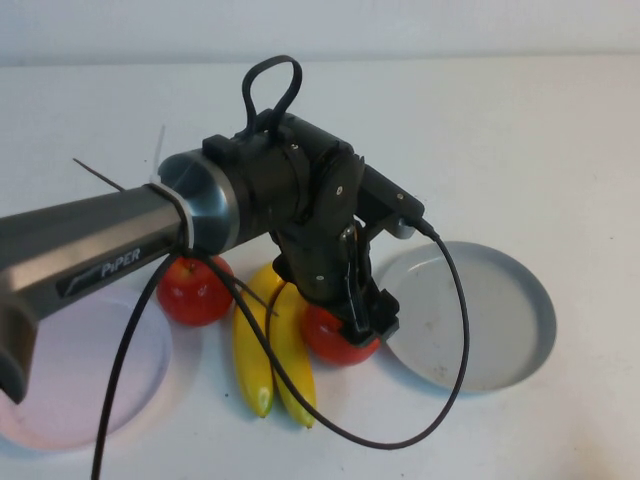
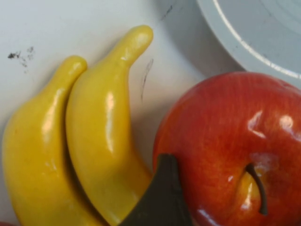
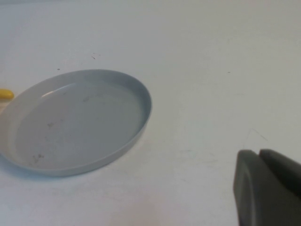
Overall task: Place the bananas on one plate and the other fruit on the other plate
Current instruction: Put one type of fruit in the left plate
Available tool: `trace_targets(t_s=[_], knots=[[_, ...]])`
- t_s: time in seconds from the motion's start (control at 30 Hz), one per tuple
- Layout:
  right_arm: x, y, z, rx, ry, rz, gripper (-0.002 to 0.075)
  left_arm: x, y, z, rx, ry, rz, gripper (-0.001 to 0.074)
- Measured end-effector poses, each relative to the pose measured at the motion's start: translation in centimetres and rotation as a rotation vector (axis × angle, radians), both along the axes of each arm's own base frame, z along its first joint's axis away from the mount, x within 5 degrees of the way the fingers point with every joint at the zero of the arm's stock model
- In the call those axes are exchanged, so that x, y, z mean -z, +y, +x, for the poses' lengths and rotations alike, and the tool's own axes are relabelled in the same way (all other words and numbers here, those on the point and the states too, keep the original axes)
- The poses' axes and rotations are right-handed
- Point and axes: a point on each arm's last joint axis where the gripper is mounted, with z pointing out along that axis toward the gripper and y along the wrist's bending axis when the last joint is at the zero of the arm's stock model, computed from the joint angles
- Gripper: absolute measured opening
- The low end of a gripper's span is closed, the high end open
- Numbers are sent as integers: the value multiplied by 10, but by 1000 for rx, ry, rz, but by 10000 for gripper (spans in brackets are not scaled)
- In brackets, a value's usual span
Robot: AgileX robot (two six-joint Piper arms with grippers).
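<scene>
Two bananas [image 1: 272,345], two apples and two plates are sitting on the white desk [image 1: 520,130]. The left pincer [image 1: 362,318] is reaching down onto the nearer apple [image 1: 335,338] — whether its fingers are gripping cannot be told. The bananas are lying side by side just beside that apple, the second apple [image 1: 194,289] beyond them. The grey plate [image 1: 500,315] is lying just on the pincer's other side, the pink plate [image 1: 70,385] well apart. The right pincer [image 3: 268,188] is hovering near the grey plate, fingers pressed together, holding nothing.

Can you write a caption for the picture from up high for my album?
Left gripper reaches down onto a red apple beside two bananas.
</scene>
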Motion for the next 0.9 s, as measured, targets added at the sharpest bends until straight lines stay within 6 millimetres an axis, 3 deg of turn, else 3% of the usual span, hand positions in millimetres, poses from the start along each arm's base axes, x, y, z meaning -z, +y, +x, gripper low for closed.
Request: trace_targets(t_s=[0.3,0.63,0.77,0.9], knots=[[0,0,0,0,0,0,-17,-8,1,-1,5,23,25,572],[0,0,0,0,0,0,-17,-105,20,-15,-26,-92,-30,572],[0,0,0,0,0,0,-17,-136,41,-24,-73,-205,-20,572],[0,0,0,0,0,0,-17,-151,76,-35,-161,-266,0,572]])
